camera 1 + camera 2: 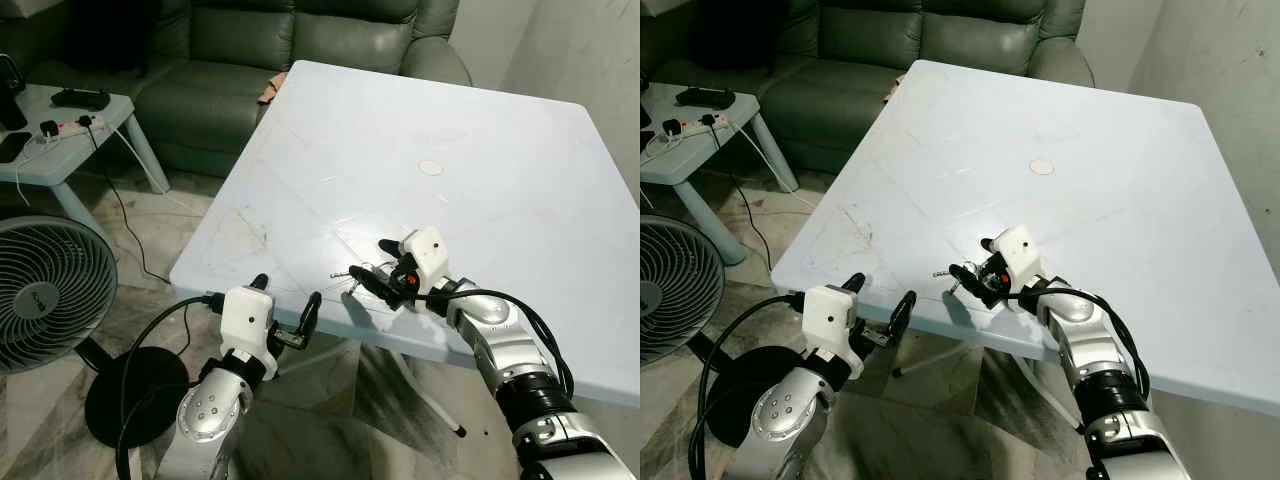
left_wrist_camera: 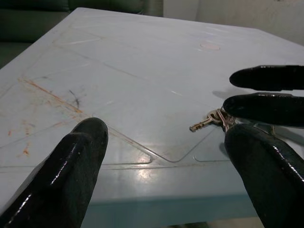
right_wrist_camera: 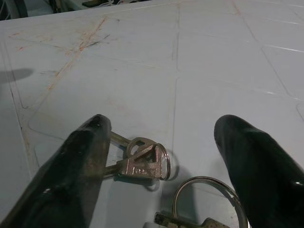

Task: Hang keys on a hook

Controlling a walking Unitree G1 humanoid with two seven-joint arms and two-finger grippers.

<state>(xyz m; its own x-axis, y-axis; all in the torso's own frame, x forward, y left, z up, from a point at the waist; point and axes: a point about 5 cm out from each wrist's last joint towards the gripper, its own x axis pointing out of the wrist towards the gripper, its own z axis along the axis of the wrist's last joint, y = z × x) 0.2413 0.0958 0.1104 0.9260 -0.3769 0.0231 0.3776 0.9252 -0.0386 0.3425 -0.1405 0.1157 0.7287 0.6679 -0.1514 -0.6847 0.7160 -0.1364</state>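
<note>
At the lower centre of the left eye view, the keys (image 3: 142, 164) lie flat on the table (image 1: 500, 180) near its front edge, straddled by the right gripper (image 1: 370, 264), fingers spread and holding nothing. The left gripper (image 1: 287, 303) is held open and empty just off the table edge.

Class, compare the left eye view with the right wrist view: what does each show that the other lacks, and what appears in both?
Left eye view alone: the green sofa and the open left pincer just off the table edge.

Right wrist view alone: detail of the keys, with a large ring beside them.

Both: the pale blue table and the open right pincer, its fingers either side of the keys.
</note>
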